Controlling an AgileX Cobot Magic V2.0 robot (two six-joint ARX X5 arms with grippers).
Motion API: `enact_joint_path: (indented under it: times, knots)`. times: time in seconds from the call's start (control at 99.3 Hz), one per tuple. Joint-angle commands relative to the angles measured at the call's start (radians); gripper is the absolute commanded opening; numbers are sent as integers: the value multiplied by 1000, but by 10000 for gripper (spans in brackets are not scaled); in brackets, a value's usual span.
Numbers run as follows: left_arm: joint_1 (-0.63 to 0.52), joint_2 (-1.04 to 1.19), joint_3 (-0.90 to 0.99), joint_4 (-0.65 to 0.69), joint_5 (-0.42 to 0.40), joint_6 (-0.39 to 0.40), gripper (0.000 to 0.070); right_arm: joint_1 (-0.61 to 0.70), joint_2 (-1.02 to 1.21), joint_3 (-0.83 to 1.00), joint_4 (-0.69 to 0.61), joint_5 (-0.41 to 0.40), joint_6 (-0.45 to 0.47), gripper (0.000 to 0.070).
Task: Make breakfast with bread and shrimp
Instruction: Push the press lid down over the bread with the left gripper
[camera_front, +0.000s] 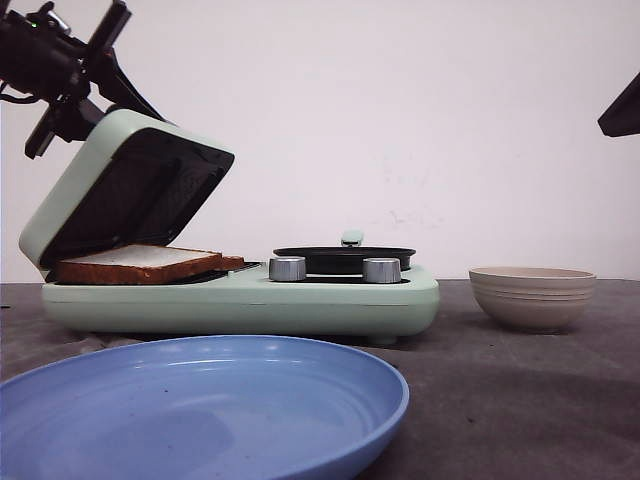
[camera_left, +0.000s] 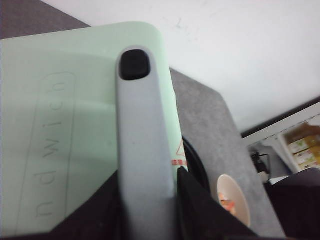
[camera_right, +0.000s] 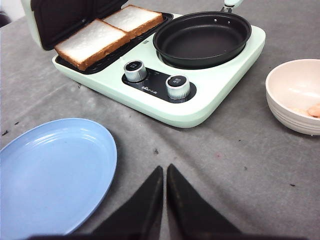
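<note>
Looking from the front: mint-green sandwich maker (camera_front: 240, 300) on the grey table (camera_front: 520, 400), lid (camera_front: 125, 185) tilted half open. Left gripper (camera_front: 70, 75) at the lid's upper edge. Bread (camera_front: 140, 264) lies on the maker's lower plate, under the lid. Black pan (camera_front: 345, 258) sits at the maker's right end; beige bowl (camera_front: 532, 297) right of the maker, blue plate (camera_front: 200, 410) in front of it.

Left wrist: jaws pinch the grey lid handle (camera_left: 142, 150); pinkish shrimp (camera_left: 227, 206) in the bowl beyond the maker.

Right wrist: right gripper (camera_right: 165, 175) above bare table in front of the maker, jaws pressed together, holding nothing. Two slices side by side.
</note>
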Motion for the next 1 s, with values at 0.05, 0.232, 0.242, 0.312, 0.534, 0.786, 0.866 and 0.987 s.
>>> enact_joint_path:
  times: [0.05, 0.232, 0.242, 0.312, 0.534, 0.786, 0.866, 0.987]
  knots:
    - [-7, 49, -19, -80, -92, 184, 3, 8, 2, 0, 8, 0, 8, 2]
    - [-57, 49, -19, -122, -164, 247, 3, 8, 2, 0, 8, 0, 8, 2]
    - [-60, 49, -19, -124, -168, 252, 3, 8, 2, 0, 8, 0, 8, 2]
    - [-79, 49, -19, -137, -200, 274, 3, 8, 2, 0, 8, 0, 8, 2]
    - [-138, 50, -19, -173, -288, 335, 3, 9, 2, 0, 8, 0, 8, 2]
    - [-196, 52, -19, -200, -380, 375, 3, 9, 2, 0, 8, 0, 8, 2]
    - [-214, 55, -19, -207, -415, 387, 3, 9, 2, 0, 8, 0, 9, 2]
    - [-238, 67, -19, -214, -451, 391, 3, 8, 2, 0, 8, 0, 8, 2]
